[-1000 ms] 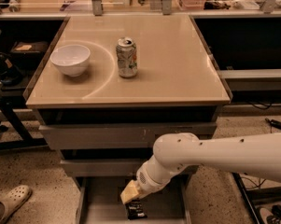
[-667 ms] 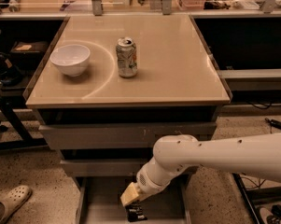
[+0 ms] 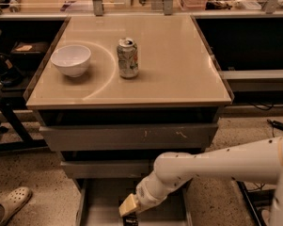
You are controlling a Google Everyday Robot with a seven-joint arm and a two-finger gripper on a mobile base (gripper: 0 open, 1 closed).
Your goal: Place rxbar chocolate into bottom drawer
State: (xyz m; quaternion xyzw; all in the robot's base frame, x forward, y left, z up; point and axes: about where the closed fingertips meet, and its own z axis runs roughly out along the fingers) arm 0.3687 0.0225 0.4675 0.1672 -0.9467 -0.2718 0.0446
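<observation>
My gripper (image 3: 129, 210) hangs low over the open bottom drawer (image 3: 101, 202), at the end of the white arm that reaches in from the right. It is shut on the rxbar chocolate (image 3: 130, 219), a small dark bar that shows just under the tan fingertip at the frame's bottom edge. The bar is inside the drawer's outline, close above its grey floor; I cannot tell whether it touches. Much of the drawer is cut off by the frame edge.
Two shut grey drawers (image 3: 131, 136) sit above the open one. On the tan tabletop (image 3: 178, 74) stand a silver soda can (image 3: 127, 58) and a white bowl (image 3: 71, 60). A sandal (image 3: 11, 203) lies on the floor at the left. Shelving and cables flank the cabinet.
The gripper has moved down and slightly left with the bar, deeper into the bottom drawer. The can and bowl have not moved.
</observation>
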